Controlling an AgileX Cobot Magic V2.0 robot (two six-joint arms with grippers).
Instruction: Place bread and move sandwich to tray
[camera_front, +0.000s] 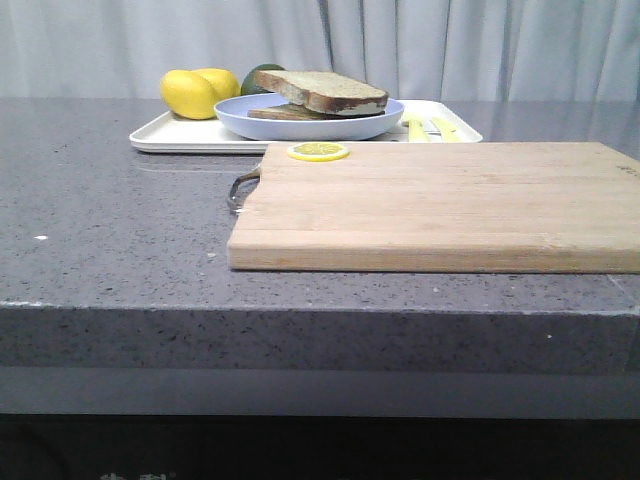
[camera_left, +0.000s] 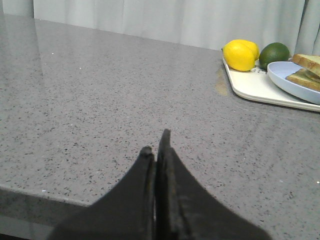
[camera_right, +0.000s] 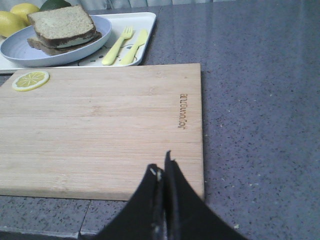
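Note:
The sandwich (camera_front: 325, 95) lies on a round pale-blue plate (camera_front: 300, 125), and the plate stands on the white tray (camera_front: 180, 135) at the back of the table. Its top layer is the bread (camera_right: 61, 21), a pale slice with a thick brown crust, resting slightly tilted on the lower slice; a thin white layer shows between them. My left gripper (camera_left: 156, 142) is shut and empty over bare counter, well to the left of the tray (camera_left: 255, 87). Over the near right corner of the wooden board, my right gripper (camera_right: 161, 162) is also shut and empty. Neither gripper shows in the front view.
A large wooden board (camera_front: 440, 200) with a metal handle lies in front of the tray, a lemon slice (camera_front: 318, 151) at its far left corner. Two lemons (camera_front: 195, 92) and a green fruit (camera_front: 258, 72) share the tray with a yellow fork (camera_right: 117, 45) and knife (camera_right: 134, 47).

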